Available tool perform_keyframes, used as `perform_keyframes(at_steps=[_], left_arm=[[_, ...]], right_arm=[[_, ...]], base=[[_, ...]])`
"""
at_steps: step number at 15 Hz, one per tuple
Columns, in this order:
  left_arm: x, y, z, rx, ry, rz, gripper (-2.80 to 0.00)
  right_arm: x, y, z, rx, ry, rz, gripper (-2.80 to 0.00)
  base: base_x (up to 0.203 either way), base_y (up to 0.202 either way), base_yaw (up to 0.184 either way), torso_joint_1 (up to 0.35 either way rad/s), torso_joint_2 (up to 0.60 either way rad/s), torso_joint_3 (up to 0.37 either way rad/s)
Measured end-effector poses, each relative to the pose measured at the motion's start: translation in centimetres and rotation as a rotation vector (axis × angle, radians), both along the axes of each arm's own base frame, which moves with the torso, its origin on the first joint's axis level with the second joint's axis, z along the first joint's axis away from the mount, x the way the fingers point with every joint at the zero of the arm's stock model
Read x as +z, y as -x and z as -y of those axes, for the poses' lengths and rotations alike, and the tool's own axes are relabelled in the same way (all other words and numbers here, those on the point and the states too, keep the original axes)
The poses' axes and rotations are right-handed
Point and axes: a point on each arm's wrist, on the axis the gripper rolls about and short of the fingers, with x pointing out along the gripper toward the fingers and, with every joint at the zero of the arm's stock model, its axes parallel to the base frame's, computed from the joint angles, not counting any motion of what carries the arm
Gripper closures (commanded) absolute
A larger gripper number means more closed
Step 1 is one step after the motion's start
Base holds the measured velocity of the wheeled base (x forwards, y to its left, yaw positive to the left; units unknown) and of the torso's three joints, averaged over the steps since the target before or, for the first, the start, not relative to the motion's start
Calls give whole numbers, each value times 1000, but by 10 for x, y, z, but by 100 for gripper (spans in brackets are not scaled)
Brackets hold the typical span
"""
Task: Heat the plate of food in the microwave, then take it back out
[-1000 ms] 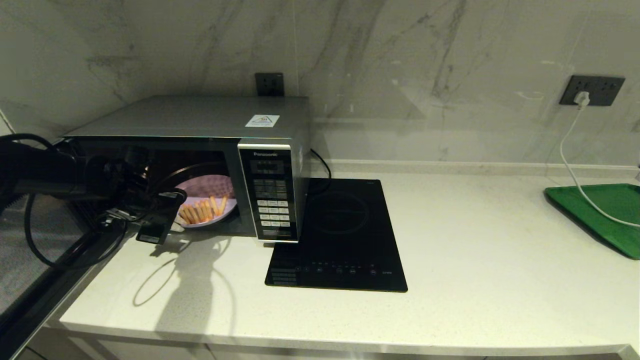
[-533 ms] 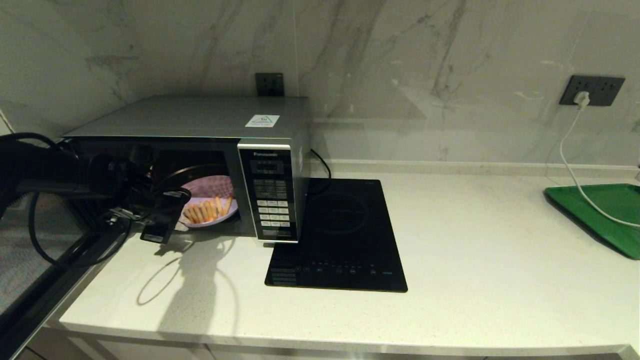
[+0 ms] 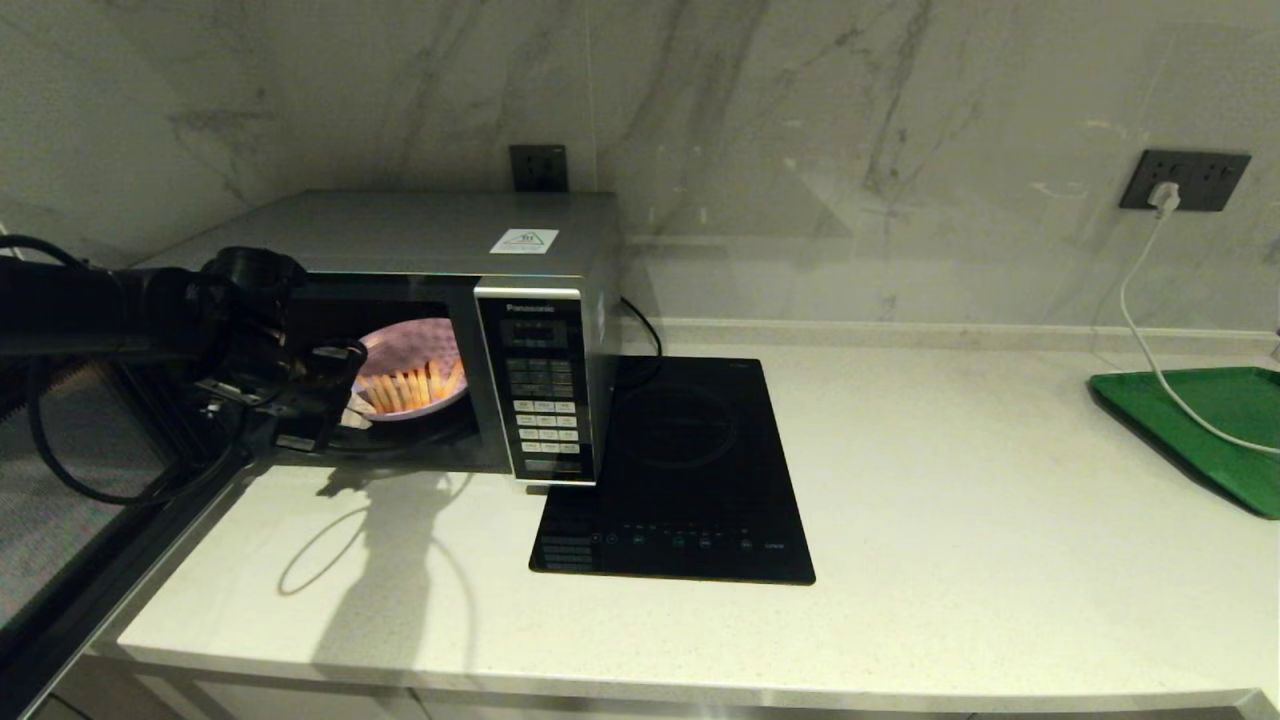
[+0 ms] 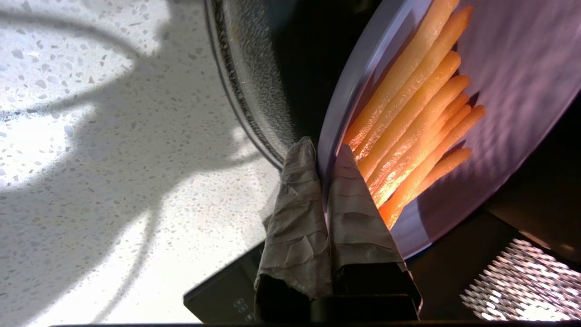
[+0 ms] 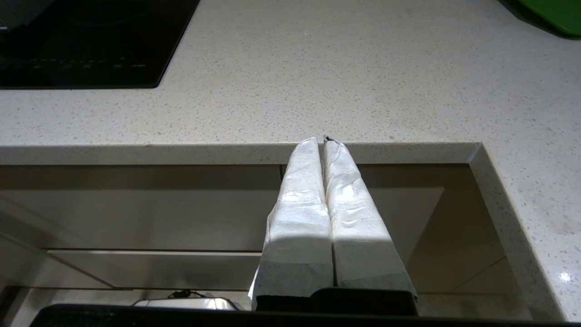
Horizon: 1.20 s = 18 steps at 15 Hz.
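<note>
The silver microwave (image 3: pixel 420 235) stands at the counter's back left with its door swung open to the left. The lilac plate of food (image 3: pixel 415 350) hangs raised and tilted inside the cavity mouth, its yellow-orange fries (image 3: pixel 405 388) lit by the oven lamp. My left gripper (image 3: pixel 345 405) is shut on the plate's near rim (image 4: pixel 345 104), one wrapped finger (image 4: pixel 295 200) under it and one over it. Below the plate lies the glass turntable (image 4: pixel 254 91). My right gripper (image 5: pixel 323 141) is parked above and just past the counter's front edge, shut on nothing.
A black induction hob (image 3: pixel 680 470) lies right of the microwave. A green tray (image 3: pixel 1200 420) sits at the far right, with a white cable (image 3: pixel 1140 330) running to a wall socket. The open microwave door (image 3: pixel 70 500) stretches along the left edge.
My left gripper has lifted the plate off the turntable and carried it up and a little deeper into the cavity. The right arm has not moved.
</note>
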Motion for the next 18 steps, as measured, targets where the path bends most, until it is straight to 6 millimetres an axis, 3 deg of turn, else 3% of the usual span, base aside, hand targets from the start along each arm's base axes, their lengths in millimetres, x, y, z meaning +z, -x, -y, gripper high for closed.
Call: perform_keyframes(at_steps=[3, 6, 11, 15, 18], left_arm=[[5, 10, -20, 16, 16, -12, 0], [-1, 33, -39, 3, -6, -91, 0], [7, 105, -70, -111, -25, -73, 0], [3, 160, -62, -186, -76, -93, 0], [-2, 175, -40, -307, -114, -102, 0]], right_arm=[[0, 0, 0, 0, 0, 0, 0], [0, 0, 0, 0, 0, 0, 0], [0, 0, 0, 0, 0, 0, 0], [0, 0, 0, 0, 0, 0, 0], [0, 0, 0, 0, 0, 0, 0]], base=[[0, 0, 0, 0, 0, 0], [0, 0, 0, 0, 0, 0], [0, 0, 0, 0, 0, 0], [0, 0, 0, 0, 0, 0], [0, 0, 0, 0, 0, 0]])
